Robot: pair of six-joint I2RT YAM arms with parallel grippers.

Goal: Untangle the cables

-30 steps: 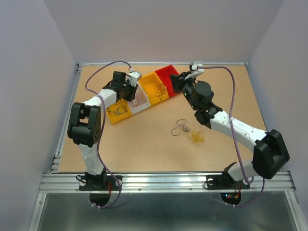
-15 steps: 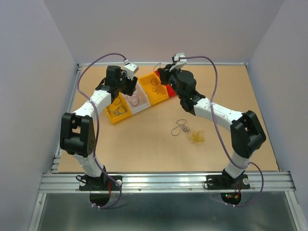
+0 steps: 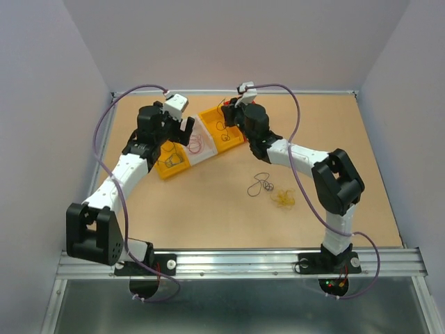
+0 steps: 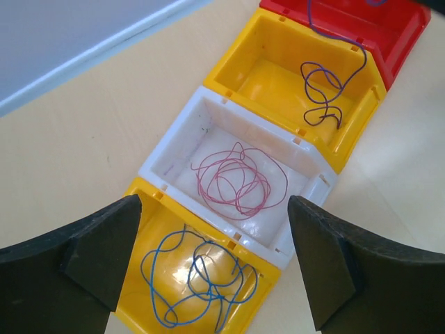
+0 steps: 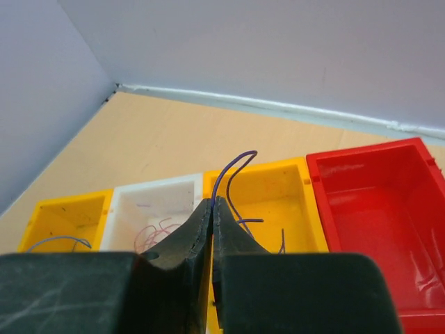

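Purple wire (image 5: 240, 156) pinched upright; pink wire (image 4: 236, 182) coiled in white bin (image 4: 174, 149).

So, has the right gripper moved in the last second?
Yes. The right gripper moved left, from the red bin to over the yellow bin beside it.

Found a touching diagonal row near the tabletop's (image 3: 208, 209) far edge: yellow bin (image 4: 163, 212), white bin (image 4: 184, 142), second yellow bin (image 4: 271, 73), red bin (image 4: 389, 31) last.

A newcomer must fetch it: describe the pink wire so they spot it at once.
On the table, find the row of bins in its far half. The only white bin stands between two yellow bins, and the pink wire lies loosely coiled inside it. Its neighbours hold a blue wire and a purple wire; only this one is pink.
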